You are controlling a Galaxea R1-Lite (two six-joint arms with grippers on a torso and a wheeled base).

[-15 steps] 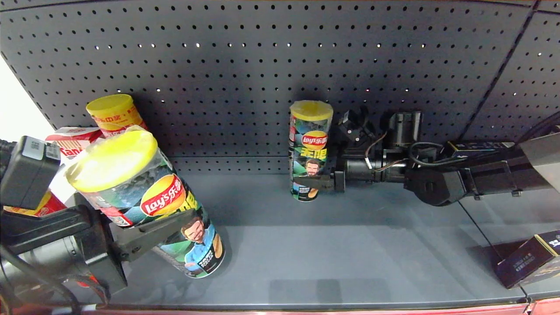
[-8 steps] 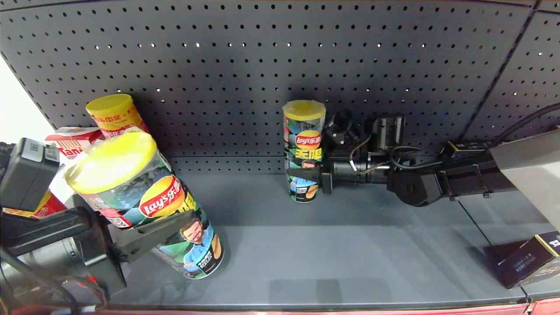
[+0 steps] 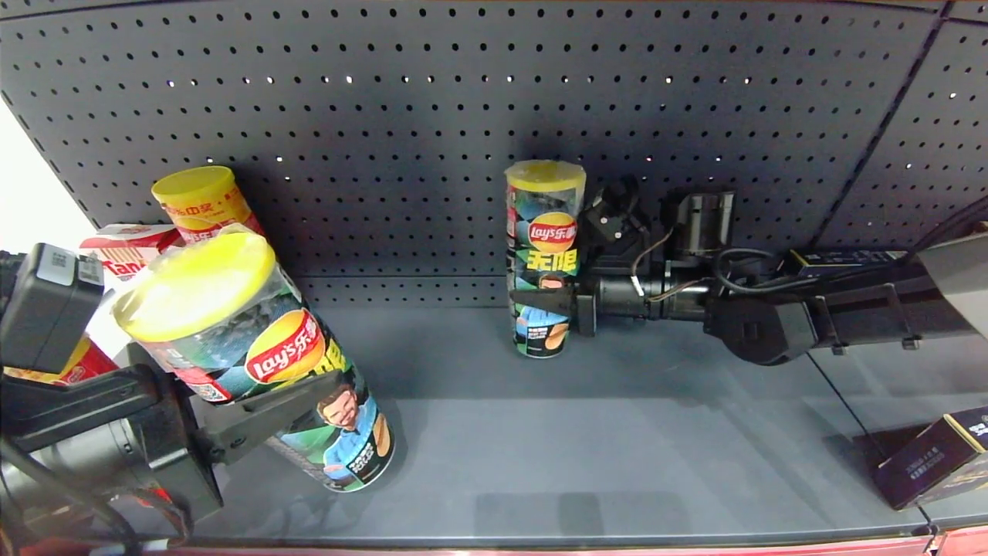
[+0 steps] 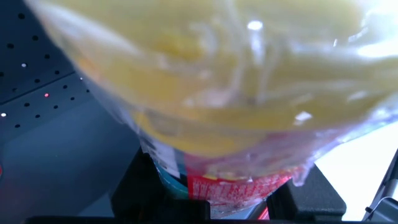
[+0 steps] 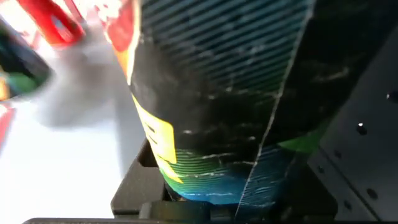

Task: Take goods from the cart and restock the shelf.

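Against the left end of the dark perforated back panel (image 3: 463, 116) stood a yellow-lidded red-and-yellow tube (image 3: 202, 199) and a red-and-white carton (image 3: 123, 251), both partly hidden by the left arm's load. A dark cardboard box (image 3: 930, 459) lay well out from the panel's right end, cut off at the edge. The right jaws were clenched round a tall yellow-lidded green-and-blue crisp can (image 3: 544, 232), upright just before the panel's middle; whether its base met the grey shelf floor (image 3: 617, 448) was unclear. The left jaws gripped a matching second can (image 3: 255, 347), tilted, farther out from the panel's left end.
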